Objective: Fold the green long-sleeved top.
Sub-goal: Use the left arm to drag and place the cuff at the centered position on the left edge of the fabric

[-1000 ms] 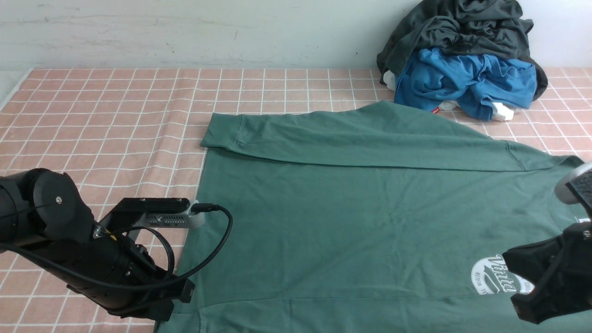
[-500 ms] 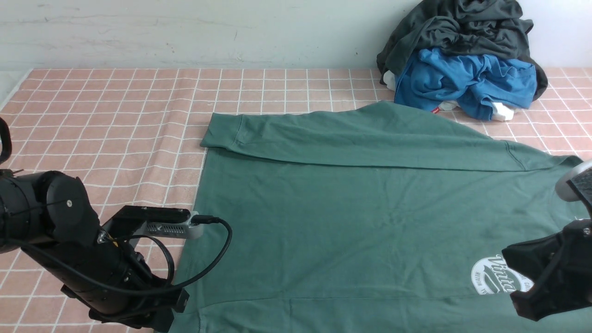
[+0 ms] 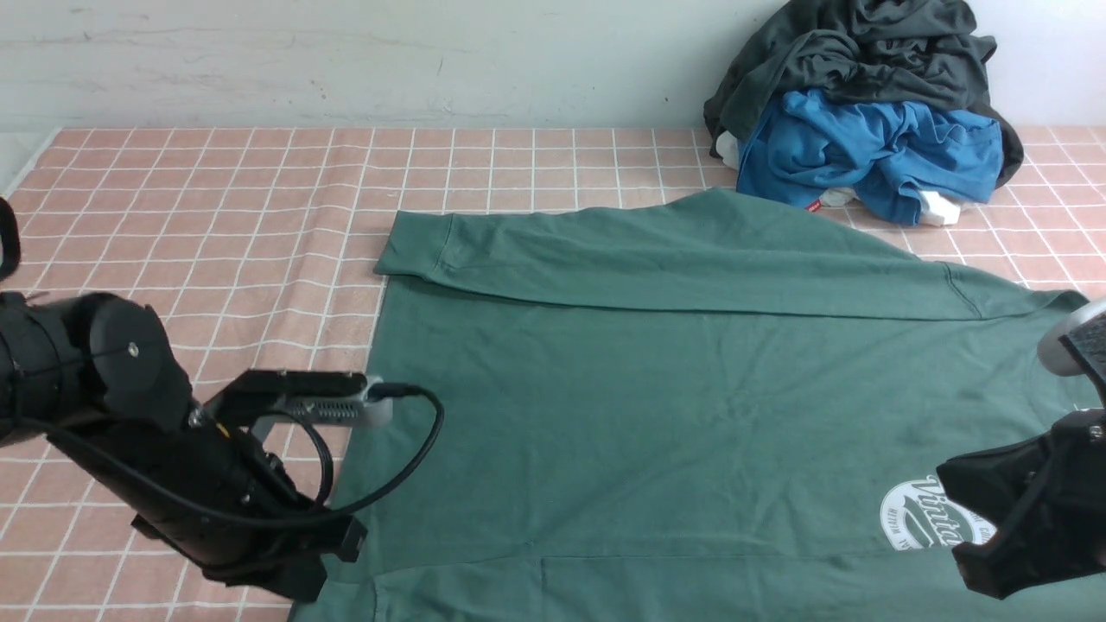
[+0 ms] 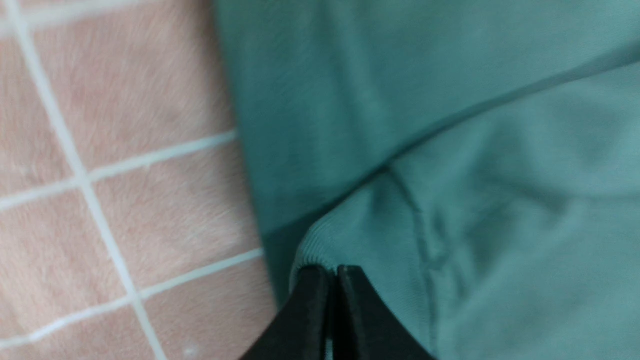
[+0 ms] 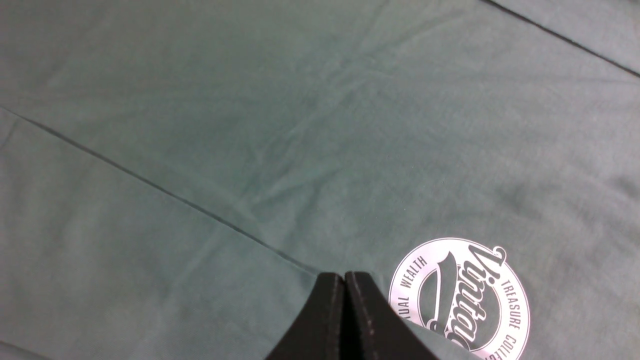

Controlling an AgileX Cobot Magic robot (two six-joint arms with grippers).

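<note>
Black left end effector (image 4: 330,272): jaws shut, pinching the ribbed cuff (image 4: 320,247) edge, well apart from the white logo (image 5: 460,295).
Right end effector (image 5: 344,277): jaws pressed together, holding nothing, just beside the logo.
Garment: the green long-sleeved top (image 3: 657,389) lies spread flat on the pink checked tabletop (image 3: 216,199). Its long axis runs left to right, with the logo end at the robot's right.
Far sleeve (image 3: 648,259): folded across the body, end pointing away from the logo.
Nearby: charcoal garment (image 3: 864,52) heaped over blue garment (image 3: 864,147), beyond the logo, just beside the top's far edge.
</note>
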